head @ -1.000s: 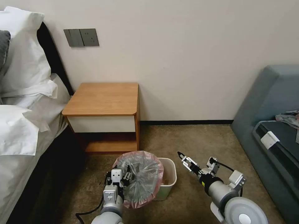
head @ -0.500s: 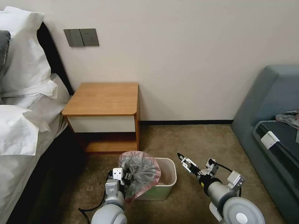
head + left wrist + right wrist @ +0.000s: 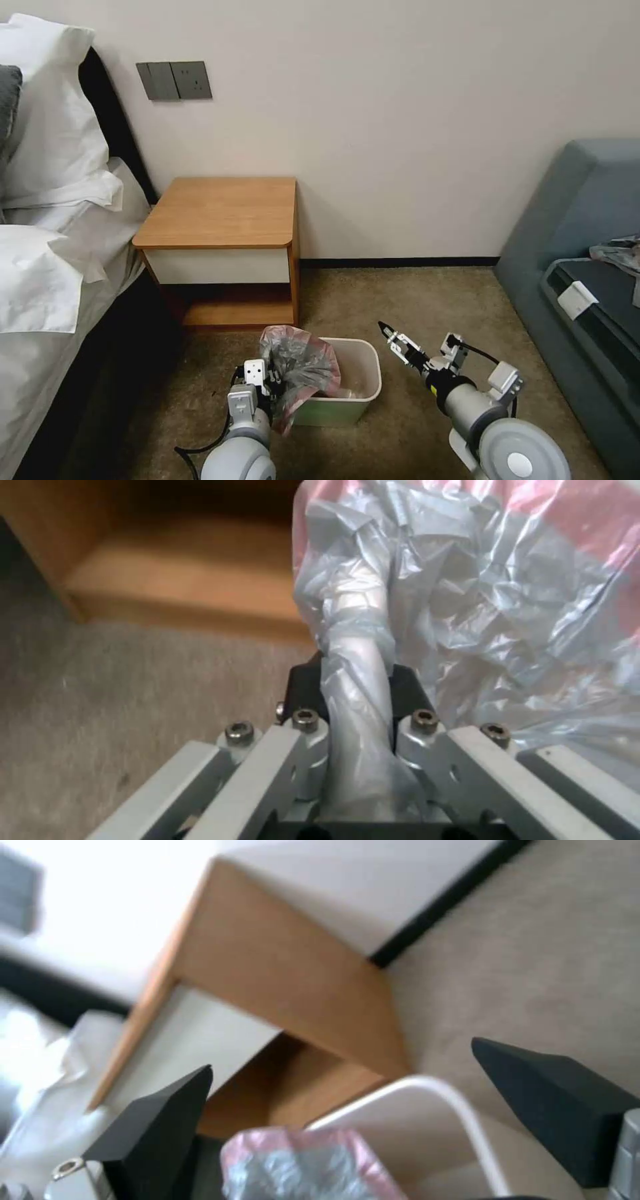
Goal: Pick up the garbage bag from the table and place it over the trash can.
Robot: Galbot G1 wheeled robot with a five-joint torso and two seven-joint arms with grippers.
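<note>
My left tool [image 3: 270, 385] is clamped on a twisted fold of the garbage bag [image 3: 298, 365], holding it bunched over the near-left corner of the trash can [image 3: 371, 373] so it can be lifted clear of the bin, a step I judge not yet done. My right tool [image 3: 389, 334] hovers just beside the bin's right edge, fingers spread wide and holding nothing. The nightstand [image 3: 220, 212] stands bare just behind the bin, with open carpet to the right.
</note>
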